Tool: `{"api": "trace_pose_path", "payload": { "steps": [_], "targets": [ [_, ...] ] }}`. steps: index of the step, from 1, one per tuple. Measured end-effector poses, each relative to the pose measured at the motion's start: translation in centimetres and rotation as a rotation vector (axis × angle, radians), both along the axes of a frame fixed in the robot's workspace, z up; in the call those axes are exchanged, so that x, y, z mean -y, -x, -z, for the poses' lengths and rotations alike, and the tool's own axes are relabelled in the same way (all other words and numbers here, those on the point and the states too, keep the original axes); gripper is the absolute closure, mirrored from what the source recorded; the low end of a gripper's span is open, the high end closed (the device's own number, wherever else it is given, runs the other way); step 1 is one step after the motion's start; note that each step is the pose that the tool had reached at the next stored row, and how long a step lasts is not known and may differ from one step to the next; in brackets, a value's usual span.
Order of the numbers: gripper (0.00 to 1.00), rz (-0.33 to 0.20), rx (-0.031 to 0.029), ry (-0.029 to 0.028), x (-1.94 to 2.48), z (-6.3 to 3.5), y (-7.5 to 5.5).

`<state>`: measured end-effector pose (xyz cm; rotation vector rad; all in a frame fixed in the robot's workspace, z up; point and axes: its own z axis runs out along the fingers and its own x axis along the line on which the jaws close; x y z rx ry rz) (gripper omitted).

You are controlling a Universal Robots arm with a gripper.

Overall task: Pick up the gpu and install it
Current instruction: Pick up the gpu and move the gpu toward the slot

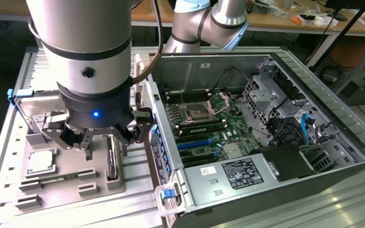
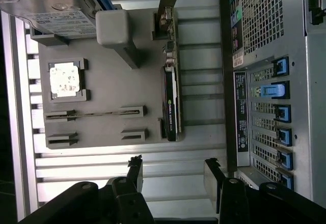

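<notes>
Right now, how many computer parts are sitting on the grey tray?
4: the hard drive at one end, the processor chip beside it, the memory stick in its slot holders, and the gpu standing on edge along the side nearest the case. Nothing seems hidden.

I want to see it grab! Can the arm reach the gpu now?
Probably yes: the open tool hangs just over the gpu, which stands on edge in the tray with nothing covering it.

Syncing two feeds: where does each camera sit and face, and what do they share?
Exterior view: raised, looking down at the open grey metal computer case and grey plastic parts tray; the arm's gripper shows.
Wrist view: on the wrist, looking down at the tray past open fingers.
Both show the slim black gpu card.
</notes>
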<state>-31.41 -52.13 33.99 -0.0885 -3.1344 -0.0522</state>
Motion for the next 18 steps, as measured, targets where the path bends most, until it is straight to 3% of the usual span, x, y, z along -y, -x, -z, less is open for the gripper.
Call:
{"api": "trace_pose_path", "payload": {
  "steps": [18],
  "targets": [
    [0.4, 0.0, 0.0009, 0.0, 0.0, 0.81, 0.02]
  ]
}}
